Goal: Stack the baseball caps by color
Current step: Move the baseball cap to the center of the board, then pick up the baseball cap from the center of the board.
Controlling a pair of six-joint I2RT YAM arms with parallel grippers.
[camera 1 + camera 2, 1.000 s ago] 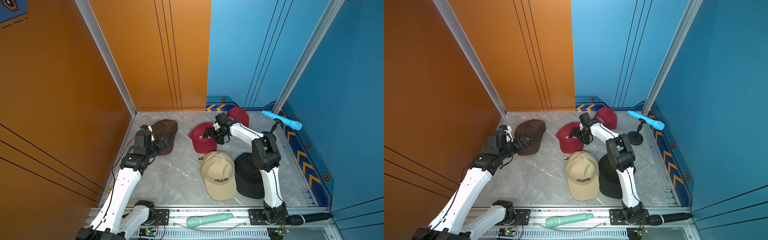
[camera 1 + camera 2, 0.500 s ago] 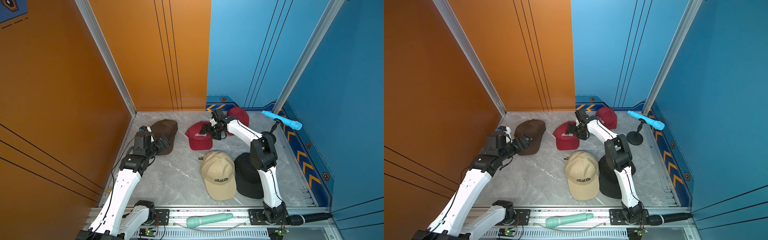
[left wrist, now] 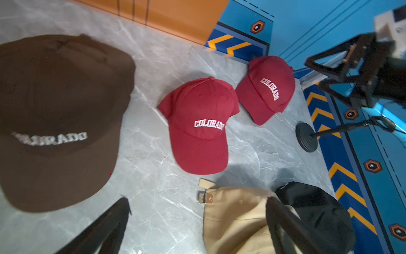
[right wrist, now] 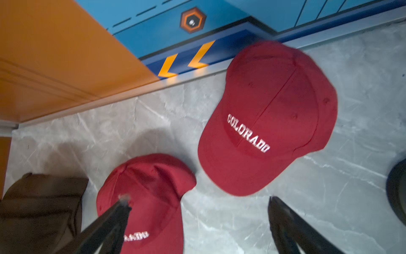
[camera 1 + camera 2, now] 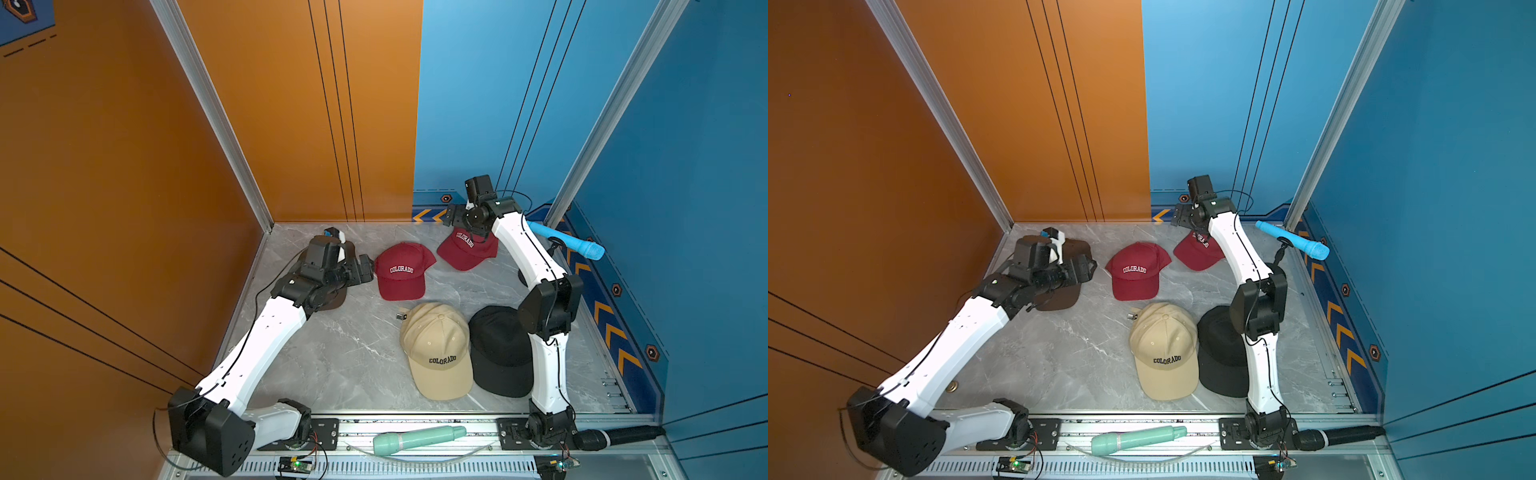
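Observation:
Two dark red "COLORADO" baseball caps lie apart on the grey floor: one in the middle (image 5: 403,272) (image 5: 1136,270) (image 3: 197,123), one near the back wall (image 5: 467,249) (image 4: 270,114). A beige cap (image 5: 438,349) (image 5: 1165,351) and a black cap (image 5: 498,353) sit side by side in front. A dark brown cap (image 3: 59,110) (image 5: 1075,249) is partly hidden under my left arm. My left gripper (image 5: 365,268) (image 3: 197,200) hovers open just left of the middle red cap. My right gripper (image 5: 451,216) (image 4: 197,201) hangs open above the back red cap, holding nothing.
A blue microphone (image 5: 565,243) rests on a black stand (image 3: 307,138) by the right wall. A green microphone (image 5: 415,438) lies on the front rail, a black one (image 5: 615,436) at the front right. Orange and blue walls enclose the floor.
My right gripper has left the middle red cap and risen back toward the far wall. My left gripper has swung right over the brown cap toward that red cap.

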